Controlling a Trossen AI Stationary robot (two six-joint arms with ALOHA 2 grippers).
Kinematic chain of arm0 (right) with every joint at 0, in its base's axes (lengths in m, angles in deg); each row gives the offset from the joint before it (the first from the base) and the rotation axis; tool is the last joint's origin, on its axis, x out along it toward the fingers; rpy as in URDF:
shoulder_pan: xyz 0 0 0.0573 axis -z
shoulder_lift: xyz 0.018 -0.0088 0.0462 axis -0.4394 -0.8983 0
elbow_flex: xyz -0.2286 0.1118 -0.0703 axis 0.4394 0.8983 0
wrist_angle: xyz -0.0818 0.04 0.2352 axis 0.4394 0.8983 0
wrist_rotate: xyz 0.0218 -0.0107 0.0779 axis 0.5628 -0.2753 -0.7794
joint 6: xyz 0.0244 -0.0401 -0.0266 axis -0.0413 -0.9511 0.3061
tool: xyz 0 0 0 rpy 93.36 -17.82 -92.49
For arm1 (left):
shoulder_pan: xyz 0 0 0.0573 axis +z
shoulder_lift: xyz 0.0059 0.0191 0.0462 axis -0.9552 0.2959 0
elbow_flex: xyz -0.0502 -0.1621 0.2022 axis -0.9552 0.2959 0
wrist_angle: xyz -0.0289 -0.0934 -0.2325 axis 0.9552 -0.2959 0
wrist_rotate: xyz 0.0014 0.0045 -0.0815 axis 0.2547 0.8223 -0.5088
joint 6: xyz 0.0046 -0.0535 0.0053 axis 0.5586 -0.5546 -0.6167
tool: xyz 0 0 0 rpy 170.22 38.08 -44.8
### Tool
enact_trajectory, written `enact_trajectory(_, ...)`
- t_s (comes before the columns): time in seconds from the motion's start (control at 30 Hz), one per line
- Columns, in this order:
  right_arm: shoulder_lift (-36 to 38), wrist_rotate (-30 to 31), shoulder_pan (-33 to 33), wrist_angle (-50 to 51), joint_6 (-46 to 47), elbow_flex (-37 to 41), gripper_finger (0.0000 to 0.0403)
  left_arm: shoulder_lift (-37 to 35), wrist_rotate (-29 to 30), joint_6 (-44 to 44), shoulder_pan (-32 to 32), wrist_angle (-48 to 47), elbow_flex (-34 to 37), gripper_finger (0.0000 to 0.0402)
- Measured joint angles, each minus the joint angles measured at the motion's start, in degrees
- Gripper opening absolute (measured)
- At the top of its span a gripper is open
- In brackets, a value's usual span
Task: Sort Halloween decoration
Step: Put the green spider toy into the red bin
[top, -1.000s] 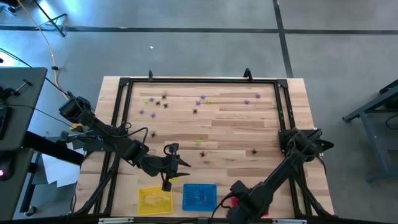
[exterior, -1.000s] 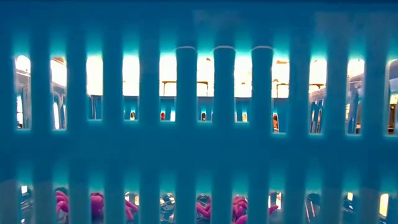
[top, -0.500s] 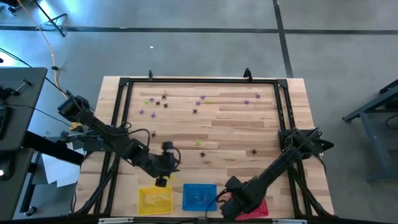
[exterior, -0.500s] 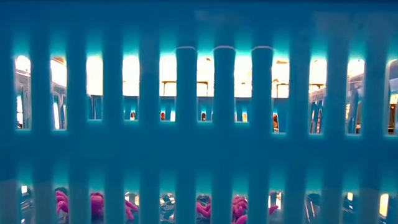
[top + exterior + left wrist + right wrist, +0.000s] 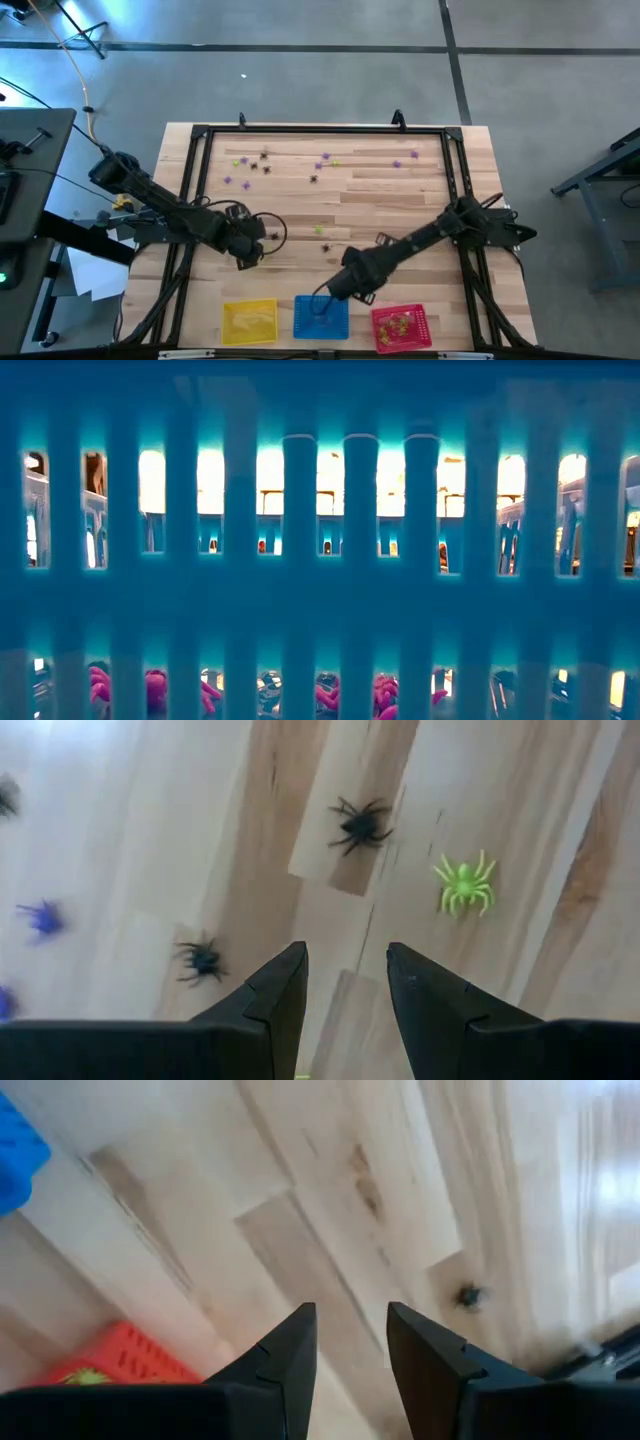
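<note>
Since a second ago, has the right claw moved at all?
Yes. In the high view the right claw has swung away from the red basket toward the table's middle, and now sits just above the blue basket, its fingers open and empty.

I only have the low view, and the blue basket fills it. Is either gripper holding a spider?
Observer: Not the left one. The left gripper is open and empty.
Operator: And the right?
Observer: The right gripper is open and empty too, over bare table.
Operator: Which spiders are nearest the left one?
Observer: A black spider and a green spider lie just ahead of it.
</note>
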Motion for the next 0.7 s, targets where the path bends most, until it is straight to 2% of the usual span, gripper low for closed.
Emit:
enact_trajectory(0.23,0.11,-1.06,3.13,-0.04,-10.11,3.18,0.0118,0.28,-3.69,0.71,1.95,9.93,3.8,0.0129)
enact_trajectory(0.33,2.21,-2.31,4.03,-1.17,-12.17,7.92,0.0118,0.27,-5.61,1.96,1.9,12.72,3.86,0.0129)
enact_trajectory(0.5,10.96,-2.91,6.37,-10.17,-10.86,19.97,0.0118,0.23,-6.33,1.82,1.88,15.35,3.86,0.0129)
enact_trajectory(0.7,24.86,-3.11,8.54,-23.03,-2.71,34.56,0.0118,0.22,-7.7,0.87,1.88,18.93,3.86,0.0129)
